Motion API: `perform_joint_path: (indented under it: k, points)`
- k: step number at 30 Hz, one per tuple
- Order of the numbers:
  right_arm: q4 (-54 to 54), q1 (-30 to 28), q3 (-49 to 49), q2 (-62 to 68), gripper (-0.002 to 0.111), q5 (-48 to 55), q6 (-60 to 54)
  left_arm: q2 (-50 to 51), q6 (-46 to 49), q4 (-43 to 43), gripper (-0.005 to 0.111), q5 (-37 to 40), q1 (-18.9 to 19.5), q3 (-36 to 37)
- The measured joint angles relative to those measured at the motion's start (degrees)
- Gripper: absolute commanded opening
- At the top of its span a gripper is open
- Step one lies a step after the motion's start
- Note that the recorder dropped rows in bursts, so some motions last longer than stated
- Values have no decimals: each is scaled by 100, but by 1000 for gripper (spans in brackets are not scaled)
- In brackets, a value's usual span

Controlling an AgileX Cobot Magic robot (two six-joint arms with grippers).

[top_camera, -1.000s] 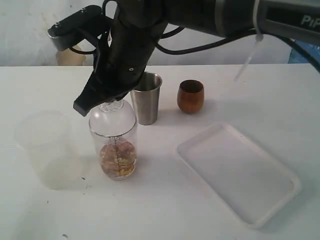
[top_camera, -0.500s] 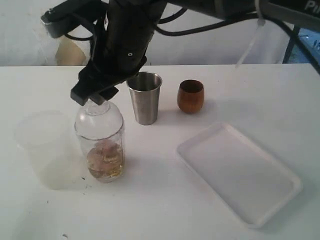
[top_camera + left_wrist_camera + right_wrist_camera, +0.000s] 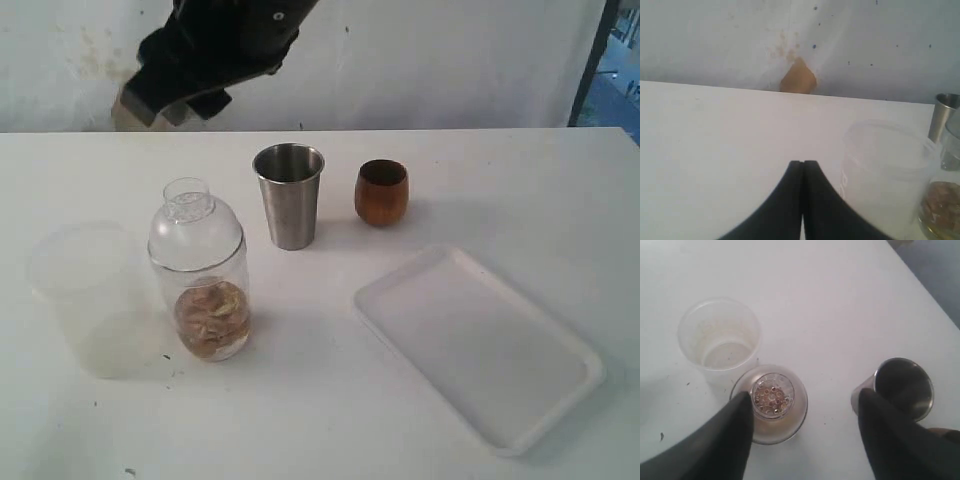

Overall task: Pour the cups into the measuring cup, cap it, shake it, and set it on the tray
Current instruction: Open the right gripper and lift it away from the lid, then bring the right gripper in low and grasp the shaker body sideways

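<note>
Measuring cup (image 3: 200, 300) upright on tabletop (image 3: 520, 180), brown contents inside, cap (image 3: 193, 225) seated. It stands at 8 o'clock from steel tumbler (image 3: 290, 195) and 9 o'clock from tray (image 3: 480, 345). Wooden cup (image 3: 381, 192) upright at the tumbler's 3 o'clock. Right gripper (image 3: 802, 405) spread, above cap, holding nothing. Left gripper (image 3: 802, 167) pressed together, empty. Pouring and capping apparently done; shaking unverifiable; tray placement outstanding.

The desk (image 3: 520, 170) is viewed obliquely from six o'clock toward twelve; the measuring cup (image 3: 210, 310) is shared by all views (right wrist overhead, left wrist low).
</note>
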Motion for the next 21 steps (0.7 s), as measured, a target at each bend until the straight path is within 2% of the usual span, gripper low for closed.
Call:
perform_joint_path:
  k: [5, 10, 15, 17, 21]
  points:
    - [0, 0, 565, -700, 57, -282, 38, 0, 0, 0, 0, 0, 0, 0]
    - [0, 0, 2037, -1651, 57, -1520, 149, 0, 0, 0, 0, 0, 0, 0]
    - [0, 0, 4334, -2393, 58, -4277, 213, 0, 0, 0, 0, 0, 0, 0]
    - [0, 0, 5211, -2451, 65, -5459, 252, 0, 0, 0, 0, 0, 0, 0]
    - [0, 0, 6279, -2162, 75, -6945, 252, 0, 0, 0, 0, 0, 0, 0]
